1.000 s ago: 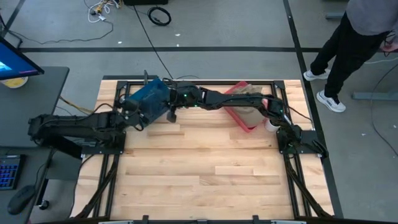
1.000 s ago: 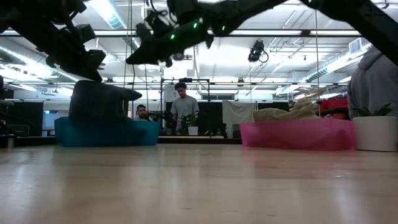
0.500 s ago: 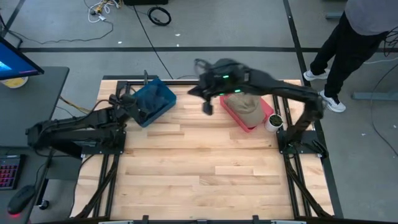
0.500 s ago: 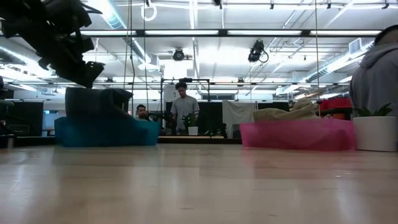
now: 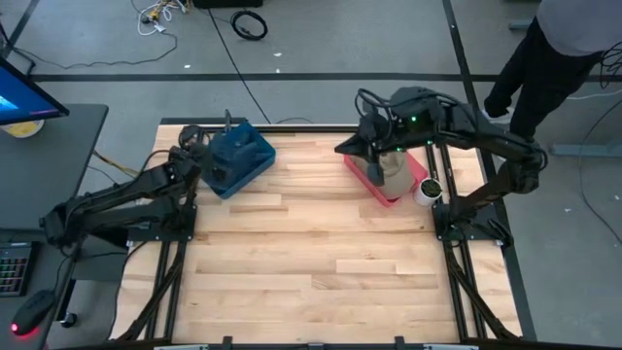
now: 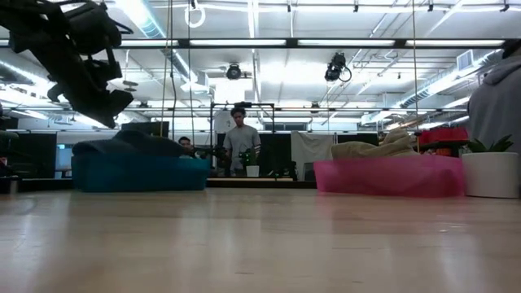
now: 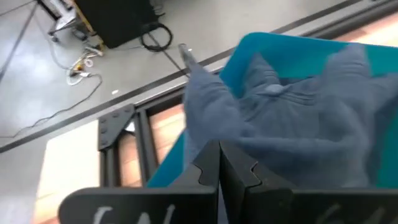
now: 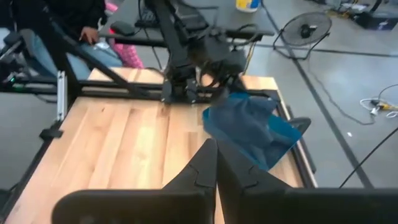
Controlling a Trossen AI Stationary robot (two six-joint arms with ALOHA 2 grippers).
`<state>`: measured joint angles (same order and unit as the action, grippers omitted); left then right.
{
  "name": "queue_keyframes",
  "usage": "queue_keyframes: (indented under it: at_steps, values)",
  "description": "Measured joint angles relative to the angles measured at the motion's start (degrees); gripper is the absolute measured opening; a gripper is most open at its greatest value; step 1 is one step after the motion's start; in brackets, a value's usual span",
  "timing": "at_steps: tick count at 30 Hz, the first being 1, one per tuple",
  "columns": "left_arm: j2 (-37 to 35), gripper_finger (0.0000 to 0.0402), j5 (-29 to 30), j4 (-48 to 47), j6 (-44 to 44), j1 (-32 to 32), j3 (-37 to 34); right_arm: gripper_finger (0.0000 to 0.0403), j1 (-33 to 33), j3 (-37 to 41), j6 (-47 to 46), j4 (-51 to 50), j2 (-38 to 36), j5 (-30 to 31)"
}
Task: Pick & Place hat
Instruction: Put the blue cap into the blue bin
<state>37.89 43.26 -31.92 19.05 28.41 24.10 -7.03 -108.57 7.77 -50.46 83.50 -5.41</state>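
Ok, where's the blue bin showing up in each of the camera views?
High view: blue bin at the table's far left, beside the left gripper.
Low view: at left, a dark hat in it.
Left wrist view: straight ahead, behind the shut fingers.
Right wrist view: across the table, at its corner.
Shared landmark: the hat lying in it.

The person (image 5: 559, 49) is cut off by the edge; the right gripper (image 5: 374, 165) hides part of the tan hat (image 5: 397, 167).

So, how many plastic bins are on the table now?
2. The blue bin sits at the far left of the table and holds a dark hat. The pink bin sits at the far right and holds a tan hat.
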Motion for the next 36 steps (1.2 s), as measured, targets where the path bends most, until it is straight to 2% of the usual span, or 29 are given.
queue_keyframes:
  at_steps: [3, 8, 11, 14, 18, 21, 25, 28, 32, 36]
  values:
    - [0.0, 0.0004, -0.47, -0.07, -1.34, 1.55, 0.52, 0.0009, 0.85, 0.02, -0.04, -1.54, 0.04, 0.0]
    - [0.0, 0.0004, -5.85, 0.41, -1.26, 1.28, 4.16, 0.0009, 2.4, 0.08, -1.31, -3.85, 0.5, 0.0]
    - [0.65, 0.0004, -9.11, -0.63, 2.72, 1.68, 4.39, 0.0009, 2.95, 0.09, -1.27, -4.99, 0.39, 0.0]
    - [3.81, 0.0004, -10.0, -4.84, 7.12, 2.66, 4.35, 0.0009, 2.96, 0.09, -1.18, -5.72, 0.39, -0.02]
    - [10.59, 0.0003, -8.43, -3.56, 12.12, 4.85, 4.37, 0.0009, 2.94, 0.69, -1.27, -4.99, 0.39, 0.01]
    - [16.26, 0.0003, -9.88, 1.61, 11.68, 7.53, 4.37, 0.0009, 2.94, 1.5, -1.33, -5.0, 0.46, 0.0]
    - [23.19, 0.0002, -17.17, 8.1, 7.28, 10.42, 4.28, 0.0009, 2.94, 3.53, -2.23, -4.89, 0.39, 0.0]
    - [26.6, 0.0002, -17.56, 11.42, 5.66, 10.7, 4.35, 0.0009, 2.94, 4.69, -2.36, -4.98, 0.48, 0.0]
    - [27.73, 0.0002, -17.11, 11.63, 2.87, 10.65, 4.95, 0.0009, 2.94, 4.88, -2.36, -4.19, 0.45, 0.0]
    - [24.61, 0.0002, -16.82, 6.03, 2.3, 9.96, 9.28, 0.0009, 2.91, 4.92, -2.79, -1.93, -0.38, 0.01]
